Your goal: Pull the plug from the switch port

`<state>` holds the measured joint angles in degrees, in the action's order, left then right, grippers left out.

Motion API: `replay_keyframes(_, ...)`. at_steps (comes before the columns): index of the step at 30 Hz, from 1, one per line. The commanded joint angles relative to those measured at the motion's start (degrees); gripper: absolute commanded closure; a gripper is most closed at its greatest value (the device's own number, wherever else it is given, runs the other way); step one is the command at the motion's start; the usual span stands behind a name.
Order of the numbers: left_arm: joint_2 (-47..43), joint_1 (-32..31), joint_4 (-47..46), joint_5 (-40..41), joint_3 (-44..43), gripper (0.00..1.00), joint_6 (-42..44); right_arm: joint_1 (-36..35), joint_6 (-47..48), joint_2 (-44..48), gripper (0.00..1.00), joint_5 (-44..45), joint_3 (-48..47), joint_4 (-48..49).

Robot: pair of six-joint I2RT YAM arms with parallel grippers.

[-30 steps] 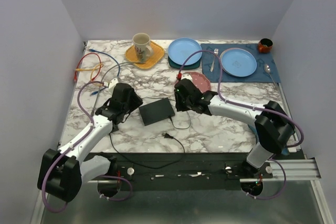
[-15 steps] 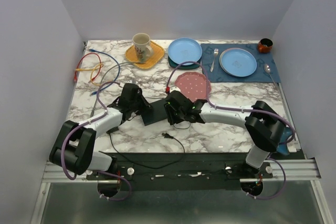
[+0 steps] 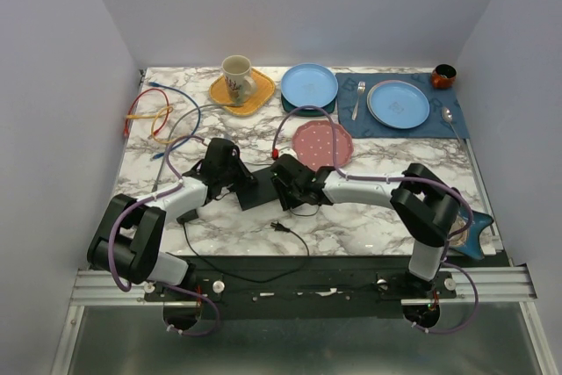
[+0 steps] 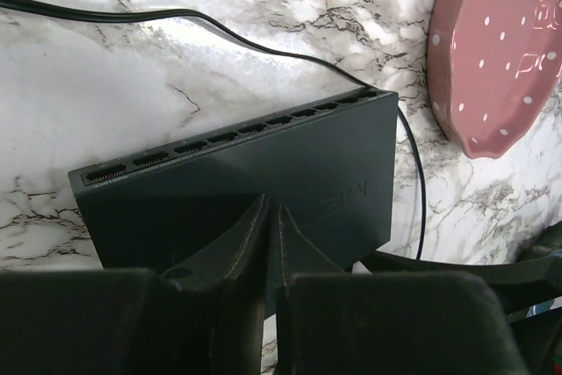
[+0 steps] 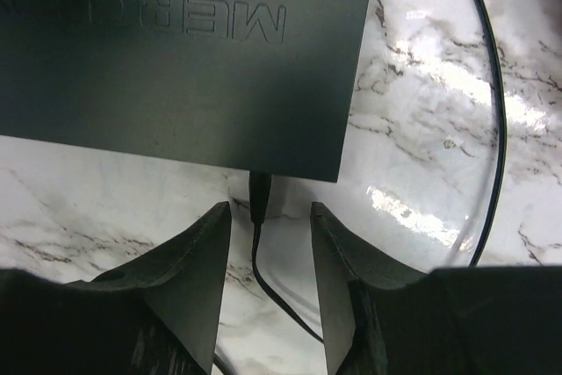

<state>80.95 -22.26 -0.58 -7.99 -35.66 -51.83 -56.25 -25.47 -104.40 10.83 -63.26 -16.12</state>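
Black plug (image 5: 259, 192) is seated in the switch (image 5: 176, 50) edge; the switch lies mid-table (image 3: 369, 217), near the pink dotted plate (image 4: 500, 50). My right gripper (image 5: 270, 214) has its jaws released, straddling the plug without touching it. Left gripper (image 4: 270, 217) is clenched on nothing, over the switch top. Mug (image 3: 235, 75) stands on the yellow plate (image 3: 255, 98); I cannot see its contents. A second ago both grippers stood clear of the switch.

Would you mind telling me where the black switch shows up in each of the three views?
Top external: the switch lies near the picture's centre.
Left wrist: the switch fills the middle, sockets along its far edge.
Right wrist: the switch fills the upper left.
Shared landmark: the thin black cable curving beside it.
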Motion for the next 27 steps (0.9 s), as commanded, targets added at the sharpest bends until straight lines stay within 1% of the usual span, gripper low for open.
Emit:
replay_keyframes(1, -0.17, -0.24, 0.49, -1.33, -0.90, 0.82, 0.86, -0.09, 1.92, -2.30, 0.50, 4.19, -3.09, 0.04)
replay_keyframes(10, -0.35, -0.24, 1.72, -1.77, -0.64, 0.82, 1.21, 0.09, 3.50, -5.11, 0.53, 8.50, -5.11, 0.03)
replay_keyframes(13, -0.18, -0.24, 1.63, -2.21, -0.64, 0.82, 1.21, 0.09, 3.06, -5.20, 0.58, 10.26, -4.24, 1.43)
replay_keyframes(14, -0.18, -0.24, 1.63, -2.21, -0.55, 0.82, 1.21, 0.09, 2.71, -5.11, 0.64, 10.26, -3.19, 2.14)
replay_keyframes(16, -0.26, -0.24, 1.37, -2.38, -0.11, 0.82, 1.21, 0.09, 2.36, -4.41, 0.70, 10.53, -2.04, 4.24)
replay_keyframes(17, -0.44, -0.24, 1.28, -2.47, -0.02, 0.82, 1.21, 0.09, 2.10, -4.15, 0.76, 10.61, -1.52, 4.78)
replay_keyframes(22, -1.32, -0.24, 1.02, -2.73, 1.29, 0.83, 0.95, 0.09, 1.57, -3.71, 0.87, 10.35, -0.11, 5.75)
replay_keyframes(25, -3.42, -0.41, 0.84, -3.87, 2.96, 0.83, -0.37, 0.09, 1.04, -3.09, 0.93, 9.91, 0.51, 5.84)
replay_keyframes(27, -5.88, -1.11, -3.18, -5.10, 5.67, 0.82, -1.86, 0.09, 0.34, -2.65, 0.99, 9.30, 0.77, 6.01)
